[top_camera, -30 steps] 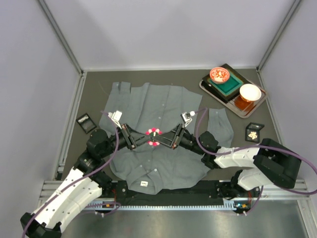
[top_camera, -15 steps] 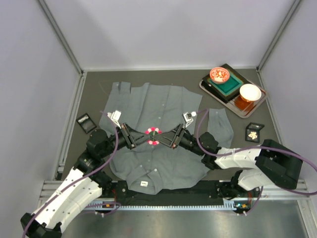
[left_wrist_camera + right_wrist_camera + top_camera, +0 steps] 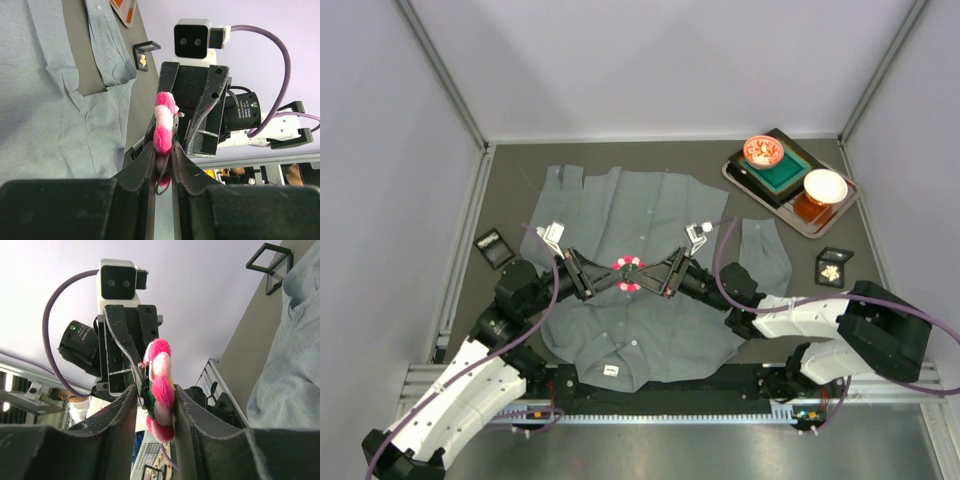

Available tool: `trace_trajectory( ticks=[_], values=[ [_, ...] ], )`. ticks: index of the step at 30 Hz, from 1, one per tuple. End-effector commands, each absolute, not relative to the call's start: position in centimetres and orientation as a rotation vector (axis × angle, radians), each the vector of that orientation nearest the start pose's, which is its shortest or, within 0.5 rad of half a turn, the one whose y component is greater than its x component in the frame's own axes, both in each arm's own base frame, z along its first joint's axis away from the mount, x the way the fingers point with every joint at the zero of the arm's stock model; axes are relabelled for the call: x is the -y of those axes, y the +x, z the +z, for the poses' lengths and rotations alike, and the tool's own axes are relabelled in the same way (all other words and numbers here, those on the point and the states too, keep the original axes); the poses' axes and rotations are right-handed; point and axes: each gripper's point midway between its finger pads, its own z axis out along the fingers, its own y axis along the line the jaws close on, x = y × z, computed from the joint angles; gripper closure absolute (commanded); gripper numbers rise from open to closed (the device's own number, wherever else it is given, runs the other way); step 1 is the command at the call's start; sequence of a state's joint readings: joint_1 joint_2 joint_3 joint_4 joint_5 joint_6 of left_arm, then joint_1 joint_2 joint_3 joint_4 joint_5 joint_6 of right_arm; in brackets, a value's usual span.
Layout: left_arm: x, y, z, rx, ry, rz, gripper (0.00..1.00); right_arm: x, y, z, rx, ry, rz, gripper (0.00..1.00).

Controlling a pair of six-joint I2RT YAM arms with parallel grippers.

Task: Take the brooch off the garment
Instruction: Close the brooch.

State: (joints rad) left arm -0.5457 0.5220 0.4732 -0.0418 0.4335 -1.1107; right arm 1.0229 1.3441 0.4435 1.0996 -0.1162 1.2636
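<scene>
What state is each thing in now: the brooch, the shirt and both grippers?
brooch: off the shirt, held in the air between the grippers.
left gripper: shut on brooch.
right gripper: open, jaws loose around brooch.
shirt: lying spread flat, nothing pinned on it.

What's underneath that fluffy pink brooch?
The grey shirt lies below the brooch. The patch directly beneath is covered by it, the left gripper and the right gripper.

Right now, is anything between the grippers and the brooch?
Nothing visible. The left gripper pinches the brooch directly; the right gripper brackets it from the opposite side, above the garment.
</scene>
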Motion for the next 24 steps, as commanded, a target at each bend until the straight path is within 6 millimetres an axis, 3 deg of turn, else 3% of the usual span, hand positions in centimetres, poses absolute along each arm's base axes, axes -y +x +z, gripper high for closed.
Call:
trace_trajectory(
  ticks=[1, 17, 20, 24],
  values=[
    [22.8, 15.5, 27.5, -1.846, -0.084, -1.608, 1.0, -38.2, 15.8, 26.6, -1.648, 0.011, 1.935, 0.66],
    [22.4, 15.7, 28.2, -1.825, -0.094, -1.581, 1.0, -36.6, 16.3, 25.5, -1.676, 0.126, 1.887, 0.82],
    [22.4, 15.7, 28.4, -1.818, -0.088, -1.577, 1.0, -36.4, 16.1, 25.5, -1.675, 0.124, 1.884, 0.8],
    [22.4, 15.8, 28.1, -1.83, -0.088, -1.575, 1.0, -36.4, 15.9, 25.3, -1.685, 0.104, 1.877, 0.71]
  ],
)
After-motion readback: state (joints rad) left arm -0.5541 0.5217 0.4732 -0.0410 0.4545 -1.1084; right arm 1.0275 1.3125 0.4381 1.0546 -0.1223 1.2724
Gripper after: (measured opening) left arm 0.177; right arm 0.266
